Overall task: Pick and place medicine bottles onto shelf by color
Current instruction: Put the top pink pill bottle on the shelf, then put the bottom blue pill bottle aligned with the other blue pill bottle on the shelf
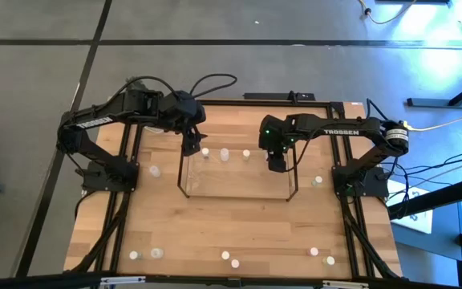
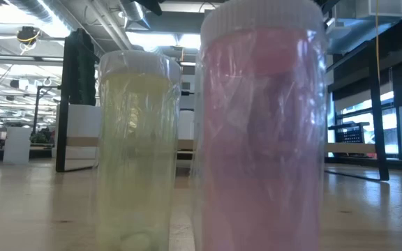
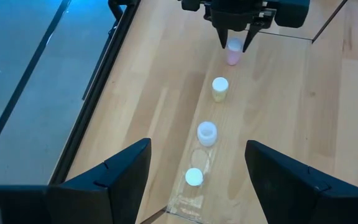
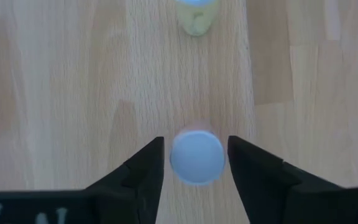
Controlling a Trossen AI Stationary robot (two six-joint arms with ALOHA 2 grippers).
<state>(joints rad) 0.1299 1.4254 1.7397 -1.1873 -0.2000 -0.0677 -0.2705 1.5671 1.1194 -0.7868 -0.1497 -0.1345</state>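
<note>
The clear shelf (image 1: 239,195) stands mid-table. Along its far side stands a row of medicine bottles: a white-capped one (image 3: 193,177), a whitish one (image 3: 207,133), a yellowish one (image 3: 220,88) and a pink one (image 4: 196,157), each upright on its base. My right gripper (image 4: 196,155) points down over the pink bottle. It is open, one finger on either side of the bottle's cap with a thin gap on each side. My left gripper (image 3: 197,146) hovers open above the shelf's left end (image 1: 191,148), holding nothing.
Loose bottles stand on the wood: one left of the shelf (image 1: 155,171), one right of it (image 1: 318,181), and several along the near edge (image 1: 157,253), (image 1: 314,251). A yellowish bottle (image 2: 135,146) and a pink one (image 2: 260,125) fill the low view.
</note>
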